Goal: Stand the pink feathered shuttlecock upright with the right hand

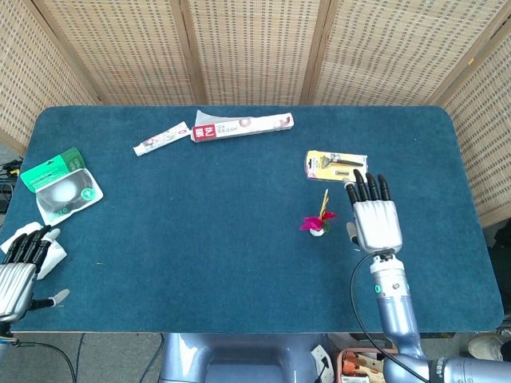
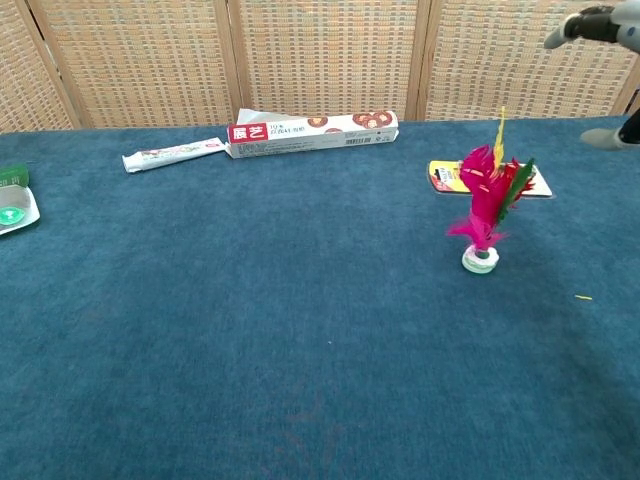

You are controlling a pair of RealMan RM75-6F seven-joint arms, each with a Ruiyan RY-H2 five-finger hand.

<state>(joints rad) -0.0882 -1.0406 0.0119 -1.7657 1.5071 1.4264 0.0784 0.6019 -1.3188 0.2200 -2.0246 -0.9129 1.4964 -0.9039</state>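
Observation:
The pink feathered shuttlecock (image 2: 483,205) stands upright on its white base on the blue table, with yellow and green feathers among the pink; in the head view the shuttlecock (image 1: 316,223) is right of centre. My right hand (image 1: 374,217) hovers just to its right, open with fingers spread, apart from the feathers. In the chest view only the fingertips (image 2: 585,24) of that hand show at the top right edge. My left hand (image 1: 20,267) hovers open over the table's near left corner.
A yellow razor pack (image 1: 336,165) lies just behind the shuttlecock. A red and white box (image 1: 242,125) and a white tube (image 1: 161,138) lie at the back. A green and white package (image 1: 61,184) sits at the left edge.

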